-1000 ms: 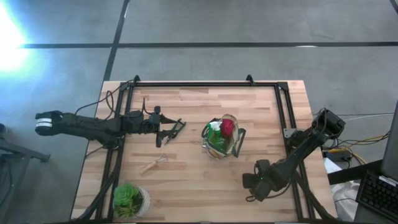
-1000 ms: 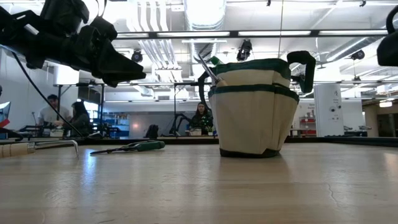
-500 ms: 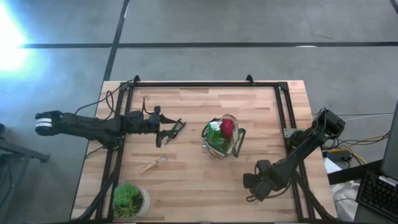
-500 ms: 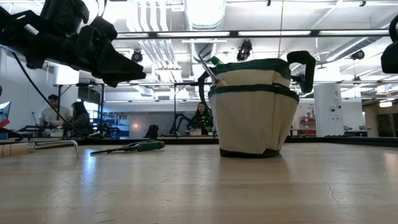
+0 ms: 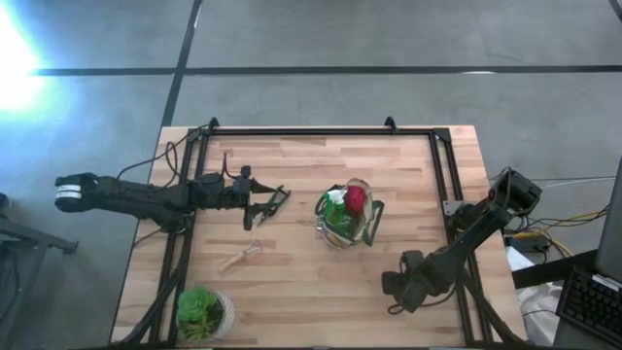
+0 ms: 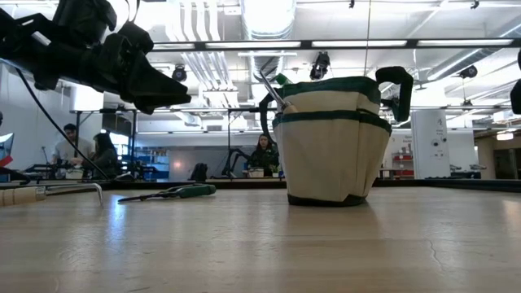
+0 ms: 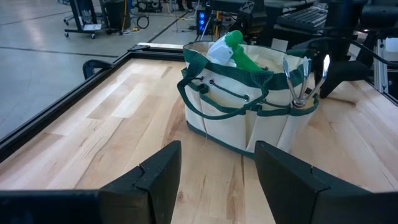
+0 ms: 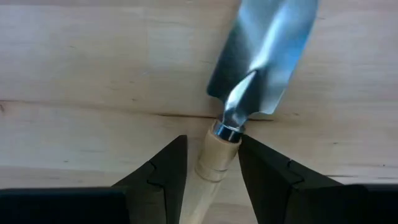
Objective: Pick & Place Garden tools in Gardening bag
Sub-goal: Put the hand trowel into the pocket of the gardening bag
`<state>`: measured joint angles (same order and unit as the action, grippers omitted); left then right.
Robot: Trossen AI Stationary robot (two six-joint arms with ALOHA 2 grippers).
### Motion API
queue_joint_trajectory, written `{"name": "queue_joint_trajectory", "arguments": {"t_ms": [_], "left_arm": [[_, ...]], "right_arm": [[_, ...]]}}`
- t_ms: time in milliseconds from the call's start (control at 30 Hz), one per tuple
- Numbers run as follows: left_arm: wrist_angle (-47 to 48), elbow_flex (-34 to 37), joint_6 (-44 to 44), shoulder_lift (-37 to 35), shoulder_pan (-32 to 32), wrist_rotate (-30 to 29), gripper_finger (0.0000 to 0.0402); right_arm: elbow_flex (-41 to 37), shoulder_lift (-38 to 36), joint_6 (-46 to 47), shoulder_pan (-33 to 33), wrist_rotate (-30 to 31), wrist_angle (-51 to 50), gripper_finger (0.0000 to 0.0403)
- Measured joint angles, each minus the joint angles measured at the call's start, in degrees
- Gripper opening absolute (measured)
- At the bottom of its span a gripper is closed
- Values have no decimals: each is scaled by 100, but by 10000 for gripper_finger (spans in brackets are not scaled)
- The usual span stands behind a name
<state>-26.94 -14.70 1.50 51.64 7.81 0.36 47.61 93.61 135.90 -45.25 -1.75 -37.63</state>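
I see the right gripper (image 8: pixel 211 163) open around the pale wooden handle of a steel-bladed trowel (image 8: pixel 264 53), near the table's right front; its long axis runs straight out ahead of the fingers. The round beige fabric bag with green trim (image 5: pixel 343 218) stands mid-table, holding a green spray bottle (image 7: pixel 239 53) and a bunched red item (image 5: pixel 355 199). The left gripper (image 7: pixel 214 171) hovers with fingers apart.

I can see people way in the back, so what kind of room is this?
Probably a robotics lab or workshop: bare ceiling ducts overhead, people seated at workbenches behind, and two robot arms at a wooden table with a gardening bag.
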Motion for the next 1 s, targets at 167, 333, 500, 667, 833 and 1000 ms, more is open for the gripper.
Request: {"name": "queue_joint_trajectory", "arguments": {"t_ms": [167,333,500,667,833,1000], "left_arm": [[0,-1,2,0,1,0,207],[0,0,0,0,2,0,207],[0,0,2,0,0,0,207],[0,0,0,0,0,0,207],[0,0,1,0,0,0,207],[0,0,2,0,2,0,207]], "right_arm": [[-102,1,-27,0,-1,61,138],[-109,10,-108,0,-11,59,127],[-115,15,-221,2,-153,51,110],[-119,17,-263,2,-196,39,88],[-119,23,-284,4,-293,46,70],[-119,25,-302,4,-316,53,70]]}}
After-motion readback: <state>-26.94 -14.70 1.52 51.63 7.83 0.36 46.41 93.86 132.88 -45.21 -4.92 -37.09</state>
